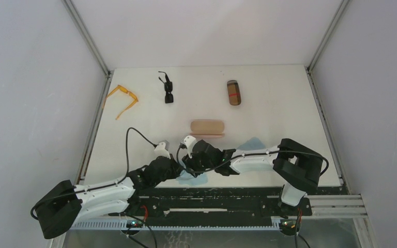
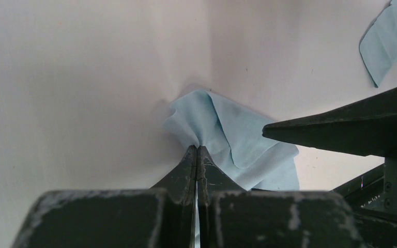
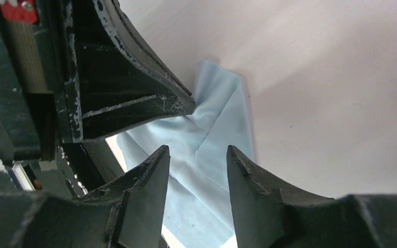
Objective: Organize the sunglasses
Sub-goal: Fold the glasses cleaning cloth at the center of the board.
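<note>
The orange sunglasses (image 1: 122,98) lie at the table's far left, unfolded. The black sunglasses (image 1: 168,91) lie to their right. Both grippers are far from them, at the near edge, over a light-blue cloth (image 1: 195,179). My left gripper (image 2: 197,148) is shut on a pinched fold of this cloth (image 2: 232,139), with its jaws pressed together. My right gripper (image 3: 197,151) stands open just over the same cloth (image 3: 212,155), fingers apart and nothing clamped. One right finger (image 2: 341,132) shows in the left wrist view.
A pink case (image 1: 207,127) lies mid-table, just beyond the grippers. A brown case (image 1: 233,92) lies toward the far edge. A second light-blue cloth (image 1: 252,143) (image 2: 387,39) lies beside the right forearm. The black rail (image 1: 212,199) borders the near edge.
</note>
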`<action>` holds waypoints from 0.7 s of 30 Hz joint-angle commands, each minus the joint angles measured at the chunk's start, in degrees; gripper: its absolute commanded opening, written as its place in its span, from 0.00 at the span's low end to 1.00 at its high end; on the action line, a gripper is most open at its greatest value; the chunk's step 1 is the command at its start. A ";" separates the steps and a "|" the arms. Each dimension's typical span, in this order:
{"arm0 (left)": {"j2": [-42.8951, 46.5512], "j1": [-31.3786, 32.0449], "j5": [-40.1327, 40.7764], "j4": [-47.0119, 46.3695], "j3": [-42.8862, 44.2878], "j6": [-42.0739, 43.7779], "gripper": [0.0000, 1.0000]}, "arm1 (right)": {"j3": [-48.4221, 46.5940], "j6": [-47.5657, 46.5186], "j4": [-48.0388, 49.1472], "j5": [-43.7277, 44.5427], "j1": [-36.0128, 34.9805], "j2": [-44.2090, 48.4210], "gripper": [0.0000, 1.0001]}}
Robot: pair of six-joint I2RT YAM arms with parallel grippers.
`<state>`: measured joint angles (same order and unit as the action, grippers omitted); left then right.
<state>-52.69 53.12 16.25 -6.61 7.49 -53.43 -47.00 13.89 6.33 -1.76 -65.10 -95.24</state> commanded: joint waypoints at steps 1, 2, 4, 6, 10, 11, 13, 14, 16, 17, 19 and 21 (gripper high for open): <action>-0.11 0.23 -1.32 2.39 -1.78 0.17 0.00 | -2.99 1.13 1.20 1.84 -0.81 -1.69 0.44; -0.07 0.23 -1.31 2.38 -1.77 0.17 0.00 | -3.21 1.28 0.74 2.33 -0.82 -2.11 0.44; -0.12 0.23 -1.40 2.39 -1.77 0.17 0.00 | -3.46 1.31 0.20 3.05 -0.90 -2.73 0.44; -0.13 0.23 -1.44 2.39 -1.77 0.17 0.00 | -3.65 1.31 -0.41 3.88 -1.07 -3.24 0.44; -0.19 0.23 -1.40 2.35 -1.94 0.22 0.00 | -4.06 1.32 -2.21 6.40 -1.51 -3.93 0.42; -0.32 0.18 -1.44 2.31 -1.95 0.17 0.00 | -4.10 1.34 -2.48 6.80 -1.58 -4.02 0.42; -0.43 0.23 -1.49 2.31 -1.93 0.17 0.00 | -4.06 1.32 -2.86 6.92 -1.61 -4.31 0.41; -0.52 0.23 -1.49 2.24 -1.88 0.19 0.00 | -4.11 1.32 -3.01 6.91 -1.65 -4.61 0.40; -0.55 0.23 -1.57 2.16 -1.86 0.19 0.00 | -4.15 1.31 -3.40 6.79 -1.78 -4.92 0.38; -0.65 0.23 -1.53 2.16 -1.78 0.10 0.00 | -4.15 1.29 -3.49 6.90 -1.87 -5.07 0.36; -0.73 0.23 -1.62 2.11 -1.73 0.09 0.00 | -4.15 1.35 -3.85 7.09 -1.89 -5.21 0.31; -0.67 0.23 -1.58 2.04 -1.69 0.00 0.00 | -4.15 1.38 -3.92 7.21 -1.93 -5.22 0.24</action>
<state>-52.56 53.12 16.14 -6.90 7.29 -53.43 -49.36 14.31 3.18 4.47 -66.37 -99.57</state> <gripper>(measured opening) 0.005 0.295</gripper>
